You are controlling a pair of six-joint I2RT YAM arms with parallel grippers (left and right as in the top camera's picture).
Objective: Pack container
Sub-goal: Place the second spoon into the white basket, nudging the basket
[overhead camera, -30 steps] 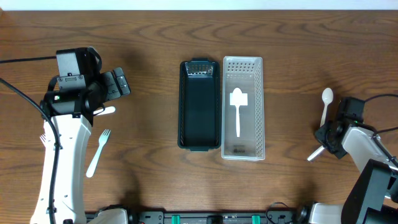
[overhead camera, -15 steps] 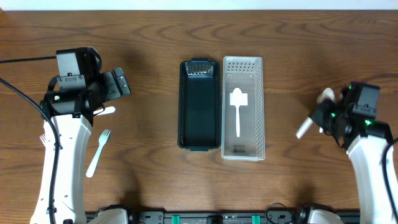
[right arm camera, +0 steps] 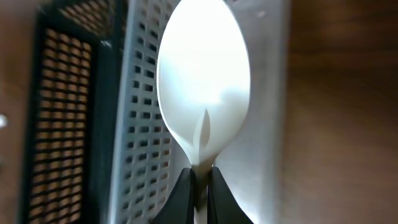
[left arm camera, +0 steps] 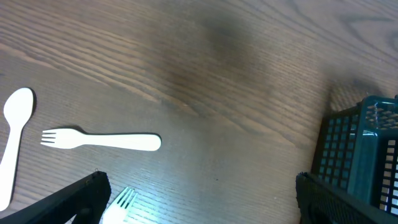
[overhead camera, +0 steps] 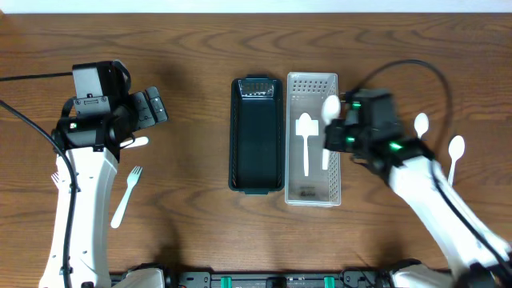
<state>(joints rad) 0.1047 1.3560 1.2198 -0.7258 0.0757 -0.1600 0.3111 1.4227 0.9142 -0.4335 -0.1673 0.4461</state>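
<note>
My right gripper is shut on a white spoon and holds it over the right side of the white perforated basket. In the right wrist view the spoon's bowl stands above the closed jaws, with the white basket beneath. Another white spoon lies inside that basket. The dark basket stands empty to its left. My left gripper is open and empty above the table at the far left, its fingers wide apart in the left wrist view.
Two white spoons lie on the table at the right. A white fork lies at the left. The left wrist view shows a fork, a spoon, a second fork's tines and the dark basket's corner.
My right arm has swung from the far right to over the white basket, carrying a spoon. A second spoon on the table at the right is now uncovered. The left arm has not moved.
</note>
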